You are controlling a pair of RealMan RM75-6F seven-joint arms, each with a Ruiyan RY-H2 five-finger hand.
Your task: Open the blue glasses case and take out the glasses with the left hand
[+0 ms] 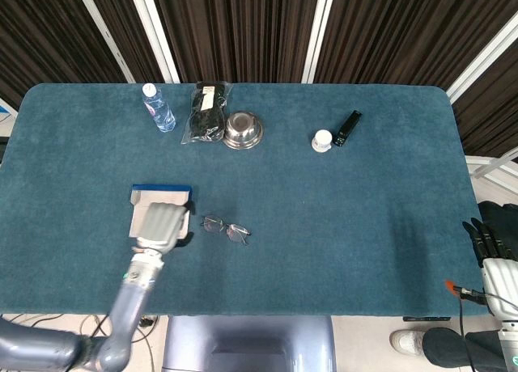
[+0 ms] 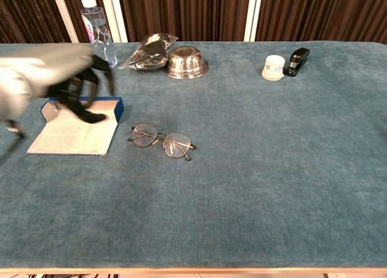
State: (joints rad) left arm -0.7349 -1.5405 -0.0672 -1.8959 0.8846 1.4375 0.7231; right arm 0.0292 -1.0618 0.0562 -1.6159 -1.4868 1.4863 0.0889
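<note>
The blue glasses case (image 1: 160, 197) (image 2: 75, 128) lies open on the teal table (image 1: 340, 218), its pale lining facing up. The glasses (image 1: 225, 228) (image 2: 162, 141) lie by themselves on the cloth just right of the case, arms folded in. My left hand (image 1: 161, 226) (image 2: 57, 78) hovers over the case's front part, blurred in the chest view, fingers curled downward and nothing in them. My right hand (image 1: 495, 247) shows only at the head view's lower right edge, off the table, dark fingers apart.
Along the far side stand a water bottle (image 1: 159, 107), a black plastic bag (image 1: 205, 112), a steel bowl (image 1: 243, 130), a white jar (image 1: 322, 140) and a black stapler (image 1: 348, 127). A foot and cables (image 1: 453, 340) sit beyond the front right corner.
</note>
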